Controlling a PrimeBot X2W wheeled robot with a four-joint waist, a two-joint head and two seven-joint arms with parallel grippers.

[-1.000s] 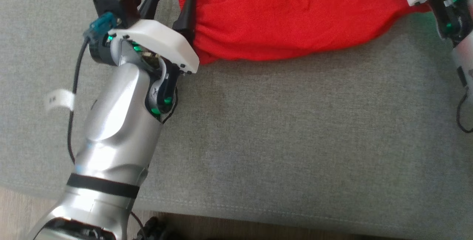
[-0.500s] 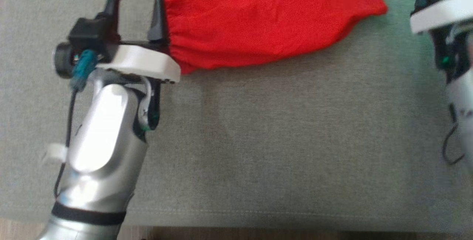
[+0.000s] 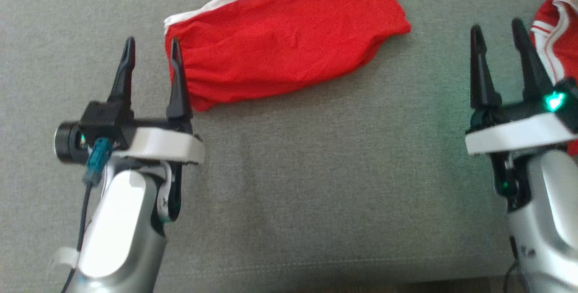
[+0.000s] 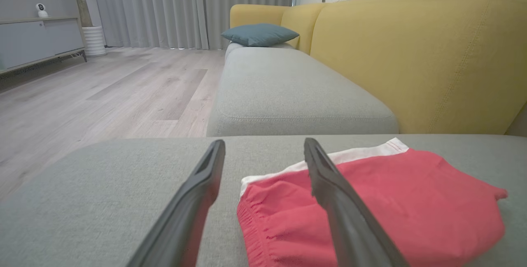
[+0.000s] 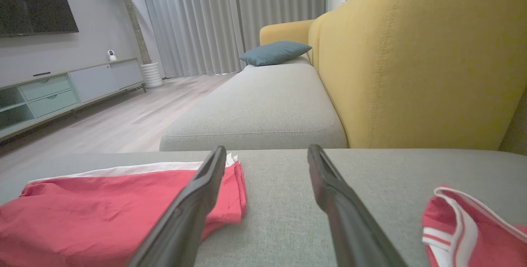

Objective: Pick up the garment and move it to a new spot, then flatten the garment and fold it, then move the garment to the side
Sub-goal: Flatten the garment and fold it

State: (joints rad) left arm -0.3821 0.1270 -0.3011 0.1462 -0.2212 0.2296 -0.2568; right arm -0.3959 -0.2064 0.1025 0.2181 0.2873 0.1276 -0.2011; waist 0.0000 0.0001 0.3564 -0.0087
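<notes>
Garment (image 3: 280, 44) on grey cushion (image 3: 316, 171); red cloth (image 3: 560, 40) rightward.

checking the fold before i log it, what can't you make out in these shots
Head view: striped red garment is cut off by the right edge and partly behind the right gripper; kind unclear.
Head view: folded red garment loses its far edge to the frame's top; in the left wrist view a finger of the left gripper hides part of it.
Left wrist view: white device on the cabinet is too small to identify.

Garment (image 3: 284, 44) on cushion (image 3: 316, 171), just right of left pincer (image 3: 152, 42)
</notes>
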